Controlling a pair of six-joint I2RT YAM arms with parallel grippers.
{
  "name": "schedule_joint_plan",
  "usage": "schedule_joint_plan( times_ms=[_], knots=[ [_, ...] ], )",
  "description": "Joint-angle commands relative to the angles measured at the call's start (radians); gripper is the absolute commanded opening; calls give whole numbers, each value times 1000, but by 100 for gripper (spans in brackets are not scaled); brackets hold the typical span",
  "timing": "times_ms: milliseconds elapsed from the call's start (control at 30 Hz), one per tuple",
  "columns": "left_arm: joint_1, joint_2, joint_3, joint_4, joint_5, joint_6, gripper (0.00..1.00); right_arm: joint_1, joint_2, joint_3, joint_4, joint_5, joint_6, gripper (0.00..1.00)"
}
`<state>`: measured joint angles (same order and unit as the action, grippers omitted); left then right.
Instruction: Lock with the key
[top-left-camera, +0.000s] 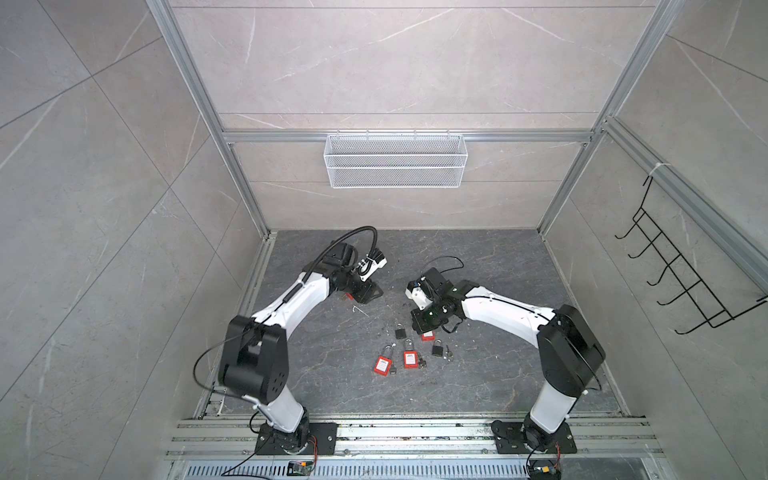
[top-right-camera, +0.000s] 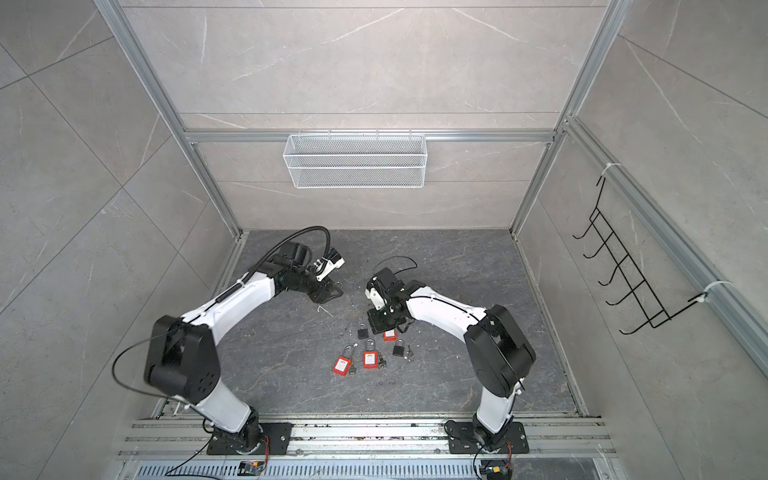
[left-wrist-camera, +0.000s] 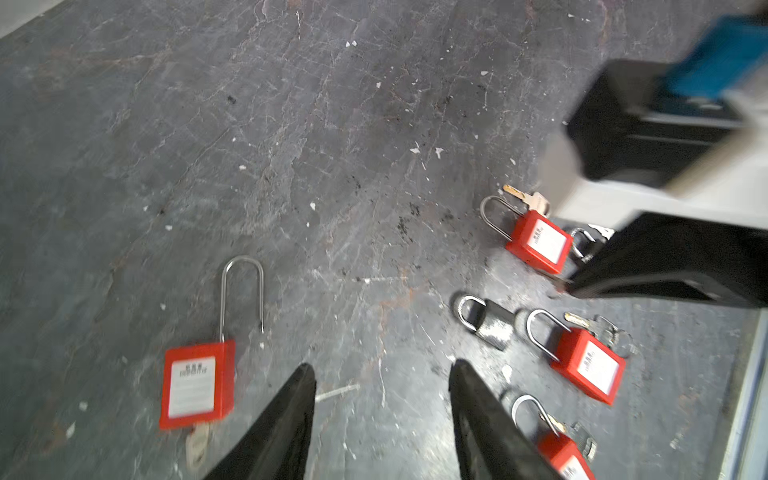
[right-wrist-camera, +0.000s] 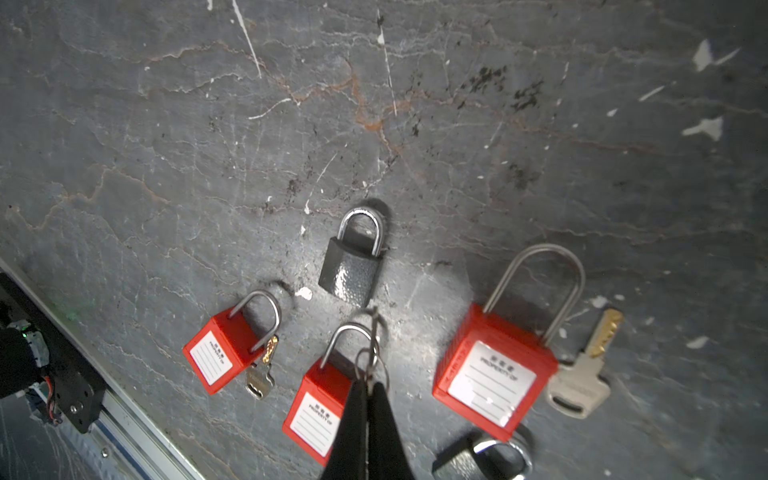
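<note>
White wire basket hangs on the back rail. The left gripper stands open beside a red padlock lying on the table with its shackle unlatched. The right gripper is closed on a key.

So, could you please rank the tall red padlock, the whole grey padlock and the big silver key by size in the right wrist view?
Largest: tall red padlock.
Then: grey padlock and silver key, too alike to rank.
</note>
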<state>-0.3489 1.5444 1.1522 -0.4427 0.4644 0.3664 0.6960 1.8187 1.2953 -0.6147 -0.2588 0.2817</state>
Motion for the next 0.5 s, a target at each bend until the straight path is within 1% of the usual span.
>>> schedule_joint_plan(
  times_ms=[0,67,133,233,300,367,467],
  knots=[
    [-1,-159,-157,126,57,-175,54,-4,60,57,-107,9,22,0],
    [1,-248,-240,153,27,-228,54,-4,83,63,-104,9,25,0],
    [9,-324,-306,163,-5,-278,58,-4,106,68,-97,18,30,0],
    [20,-399,-356,156,-51,-352,64,-4,143,95,-119,35,42,0],
    [28,-433,-373,146,-68,-389,65,-4,157,107,-119,38,47,0],
    [31,-455,-389,146,-74,-409,65,-4,163,114,-114,47,49,3],
    [31,-467,-392,126,-101,-424,66,-4,181,145,-147,65,45,11]
  ],
)
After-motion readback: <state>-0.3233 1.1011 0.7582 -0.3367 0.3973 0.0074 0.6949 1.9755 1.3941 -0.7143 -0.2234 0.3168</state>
